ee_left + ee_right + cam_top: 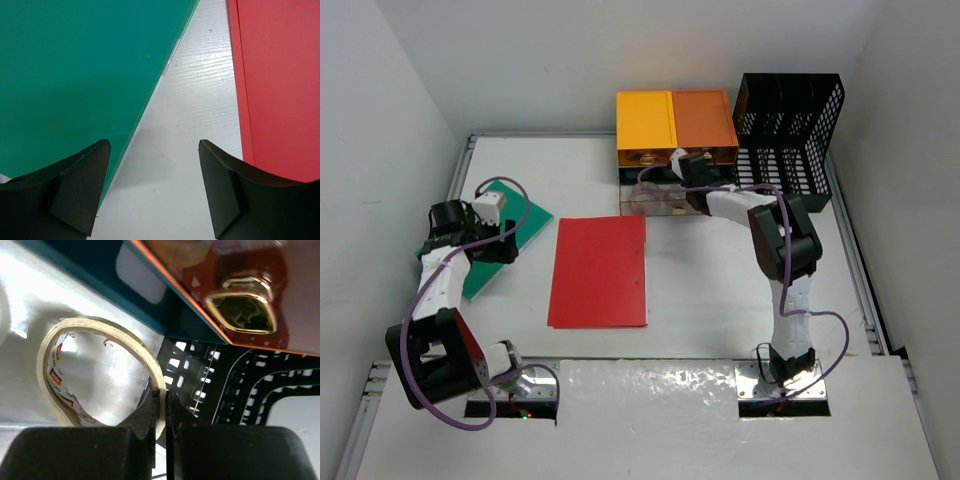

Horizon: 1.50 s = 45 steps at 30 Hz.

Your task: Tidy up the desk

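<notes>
Setting: white surface (720,290) is spanning the walled cell beneath both arms.
Left claw (155,150): is hovering released between green folder (75,65) and red folder (280,75).
Right claw (161,395): is clenching at tape roll (92,321) rim inside drawer (30,300); hold unclear.
Risk: thin rim may be slipping free on lifting, the roll dropping back.

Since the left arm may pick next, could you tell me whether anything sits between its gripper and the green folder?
Nothing visible does. The open left gripper hangs right over the green folder's edge, bare desk between its fingers; the red folder lies aside.
</notes>
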Each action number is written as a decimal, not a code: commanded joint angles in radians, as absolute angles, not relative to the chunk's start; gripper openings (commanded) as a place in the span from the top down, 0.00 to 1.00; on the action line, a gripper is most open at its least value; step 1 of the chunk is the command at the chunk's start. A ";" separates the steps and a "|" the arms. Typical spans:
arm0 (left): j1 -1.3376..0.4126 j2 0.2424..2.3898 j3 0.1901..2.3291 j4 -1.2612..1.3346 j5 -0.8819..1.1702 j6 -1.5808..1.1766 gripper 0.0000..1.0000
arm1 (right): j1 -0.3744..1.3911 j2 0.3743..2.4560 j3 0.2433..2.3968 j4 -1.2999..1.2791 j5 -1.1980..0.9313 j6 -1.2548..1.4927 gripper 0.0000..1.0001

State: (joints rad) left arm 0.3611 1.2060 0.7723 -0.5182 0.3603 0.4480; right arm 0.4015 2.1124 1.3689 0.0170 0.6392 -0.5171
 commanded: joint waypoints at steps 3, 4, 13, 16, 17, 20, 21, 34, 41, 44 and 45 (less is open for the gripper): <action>0.368 1.180 0.799 -0.505 0.370 0.459 0.30 | 0.371 2.114 1.408 0.003 0.568 -0.400 0.94; 0.367 1.178 0.798 -0.505 0.368 0.460 0.30 | 0.367 2.108 1.407 -0.011 0.560 -0.376 0.91; 0.367 1.178 0.801 -0.505 0.365 0.456 0.30 | 0.341 2.057 1.424 -0.095 0.459 -0.307 0.54; 0.367 1.180 0.802 -0.505 0.365 0.456 0.30 | 0.341 2.020 1.434 -0.123 0.448 -0.296 0.53; 0.368 1.180 0.802 -0.505 0.367 0.456 0.30 | 0.339 1.993 1.434 -0.142 0.440 -0.293 0.53; 0.368 1.181 0.801 -0.502 0.367 0.456 0.30 | 0.341 1.941 1.436 -0.213 0.318 -0.249 0.51; 0.368 1.183 0.802 -0.500 0.368 0.456 0.30 | 0.341 1.899 1.433 -0.227 0.272 -0.235 0.51; 0.368 1.181 0.805 -0.511 0.368 0.456 0.29 | 0.365 1.650 1.060 -0.008 -0.181 0.144 1.00; 0.368 1.183 0.799 -0.505 0.367 0.457 0.29 | 0.380 1.796 1.092 -0.054 -0.098 0.218 1.00; 0.367 1.187 0.798 -0.500 0.364 0.457 0.29 | 0.380 1.857 1.152 -0.038 -0.063 0.198 1.00; 0.368 1.190 0.799 -0.500 0.362 0.457 0.29 | 0.380 1.897 1.195 -0.032 -0.049 0.183 1.00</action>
State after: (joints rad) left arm 0.3611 1.2060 0.7723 -0.5213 0.3557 0.4480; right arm 0.3820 1.8557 1.0920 -0.0799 -0.0887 0.1734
